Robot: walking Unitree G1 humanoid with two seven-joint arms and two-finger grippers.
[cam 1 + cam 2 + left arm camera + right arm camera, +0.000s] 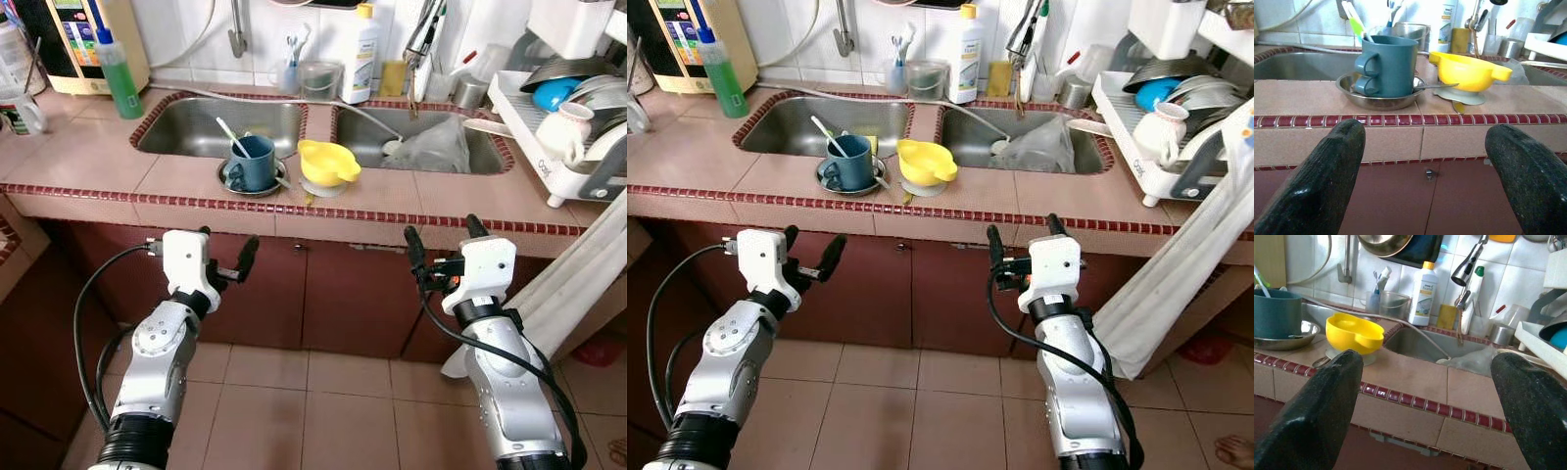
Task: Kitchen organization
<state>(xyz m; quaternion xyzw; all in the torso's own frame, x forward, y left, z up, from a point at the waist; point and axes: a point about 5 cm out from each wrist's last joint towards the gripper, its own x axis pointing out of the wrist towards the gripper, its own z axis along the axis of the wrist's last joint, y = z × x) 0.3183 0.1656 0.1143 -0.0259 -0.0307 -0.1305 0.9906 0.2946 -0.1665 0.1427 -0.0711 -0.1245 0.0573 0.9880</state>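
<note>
Black fingers spread wide on both sides, jaws open and gripping nothing: left gripper [227,257] and right gripper [444,238] raised level in front of the dark red cabinet doors [323,294], a little higher than the front edge of the pink-tiled tabletop [88,162]. Just ahead of the left gripper, near that edge, a teal mug [253,162] upright in a shallow steel dish [1378,101], spoon handle sticking out of it. Beside it to the right, close but apart, a yellow bowl [327,162] on a pale saucer. Behind these, a double steel sink [196,127]; far right, a white dish rack [549,147] loaded with crockery.
</note>
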